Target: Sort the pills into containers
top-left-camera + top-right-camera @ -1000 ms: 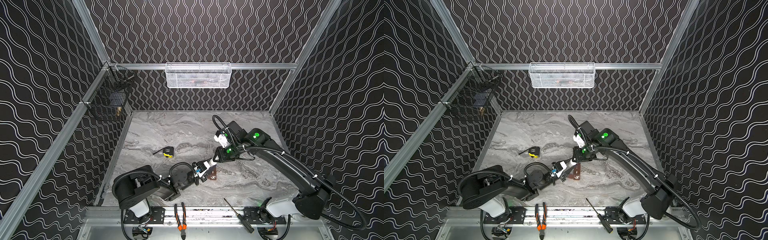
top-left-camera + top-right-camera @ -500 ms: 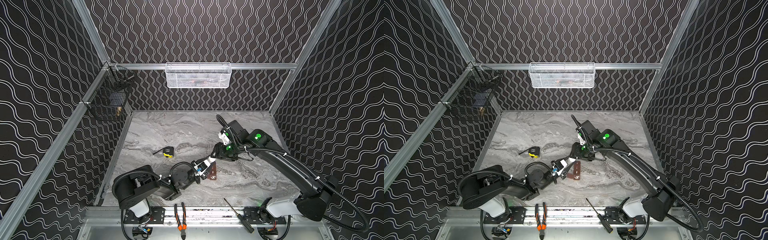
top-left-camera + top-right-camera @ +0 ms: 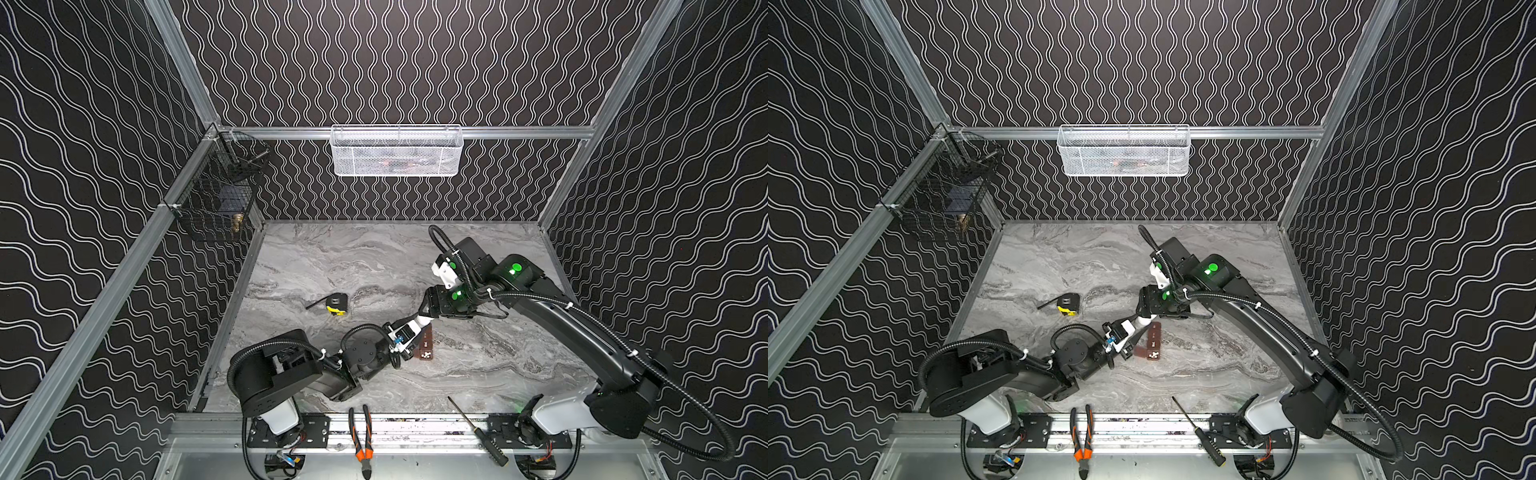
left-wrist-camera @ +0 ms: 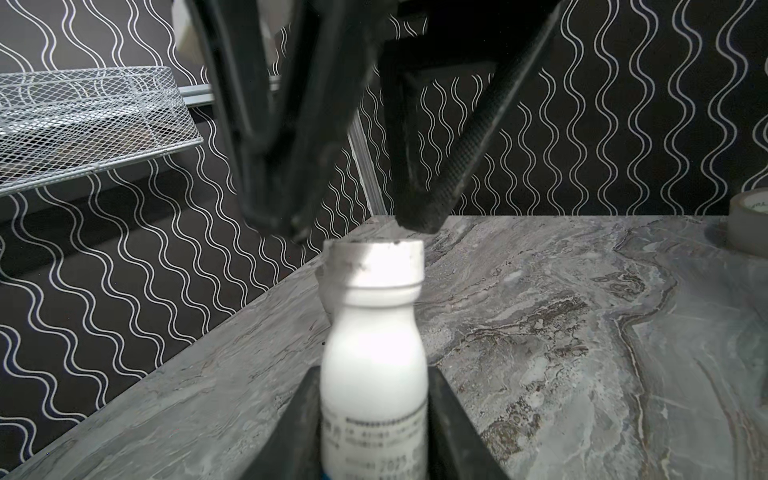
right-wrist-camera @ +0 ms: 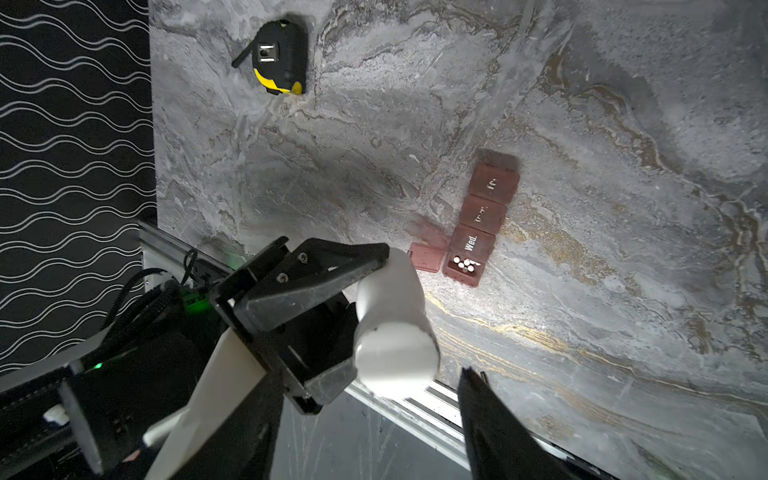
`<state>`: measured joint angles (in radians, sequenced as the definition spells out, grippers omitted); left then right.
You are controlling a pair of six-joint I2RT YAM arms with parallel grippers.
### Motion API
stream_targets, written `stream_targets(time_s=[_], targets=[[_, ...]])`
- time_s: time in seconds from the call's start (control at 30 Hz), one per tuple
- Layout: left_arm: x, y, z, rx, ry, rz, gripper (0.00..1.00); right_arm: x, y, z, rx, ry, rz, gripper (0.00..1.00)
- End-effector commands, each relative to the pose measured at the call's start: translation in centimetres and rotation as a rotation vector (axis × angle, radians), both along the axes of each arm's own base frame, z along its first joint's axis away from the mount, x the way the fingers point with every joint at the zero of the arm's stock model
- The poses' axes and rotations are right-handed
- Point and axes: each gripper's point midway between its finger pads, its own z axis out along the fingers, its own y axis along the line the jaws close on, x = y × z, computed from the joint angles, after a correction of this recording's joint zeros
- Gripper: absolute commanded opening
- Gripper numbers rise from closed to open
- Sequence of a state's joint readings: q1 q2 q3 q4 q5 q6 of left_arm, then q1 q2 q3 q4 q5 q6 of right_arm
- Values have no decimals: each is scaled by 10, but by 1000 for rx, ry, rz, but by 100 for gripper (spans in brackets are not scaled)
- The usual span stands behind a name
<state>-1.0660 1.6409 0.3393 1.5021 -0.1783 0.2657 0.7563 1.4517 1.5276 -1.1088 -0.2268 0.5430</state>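
The white bottle (image 4: 374, 353) is clamped at its lower body between the two fingers of the left gripper (image 4: 372, 374), and it is held clear of the tabletop (image 4: 582, 332) with its cap (image 4: 376, 262) pointing away from the wrist. The right gripper (image 4: 357, 224) is poised directly over that cap with its fingers (image 4: 419, 208) spread wider than the cap and nothing held between them. One fingertip is seen just at the cap's rim, but it cannot be told whether contact is made. In both top views the two grippers are met just below the middle of the frame, left gripper (image 3: 409, 330) lower left and right gripper (image 3: 426, 309) upper right, with the bottle (image 3: 422, 320) between them.

The containers (image 3: 427, 345) are laid flat on the tabletop just right of the left gripper, slightly below frame centre, untouched by either gripper. The strip is shown by the right wrist camera with three compartments closed and the end one open. White pills (image 5: 464, 262) are seen inside that one, its lid (image 5: 424, 257) folded out flat beside it.

Compared with one second ago, the right gripper's fingers, then drawn together at the cap, have been opened. The grip of the left gripper on the bottle is unchanged, and the containers have not been shifted.
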Motion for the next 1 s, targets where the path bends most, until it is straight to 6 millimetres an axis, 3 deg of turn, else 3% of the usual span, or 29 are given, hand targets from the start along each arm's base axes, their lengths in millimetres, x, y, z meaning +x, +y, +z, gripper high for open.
stream_targets(time_s=[0.0, 0.57, 0.73, 0.87, 0.97], targets=[[-2, 2, 14, -49, -26, -7, 0, -3, 2, -3, -7, 17, 33, 66], [-5, 2, 17, -57, -26, -17, 0, 0, 3, -10, -13, 16, 30, 38], [-7, 3, 17, -56, -27, -25, 0, 1, 4, -10, -14, 9, 31, 37], [-8, 3, 17, -57, -25, -31, 0, 3, 4, -7, -10, -1, 28, 44], [-8, 3, 18, -61, -26, -32, 0, 4, 5, -6, -7, -3, 28, 44]])
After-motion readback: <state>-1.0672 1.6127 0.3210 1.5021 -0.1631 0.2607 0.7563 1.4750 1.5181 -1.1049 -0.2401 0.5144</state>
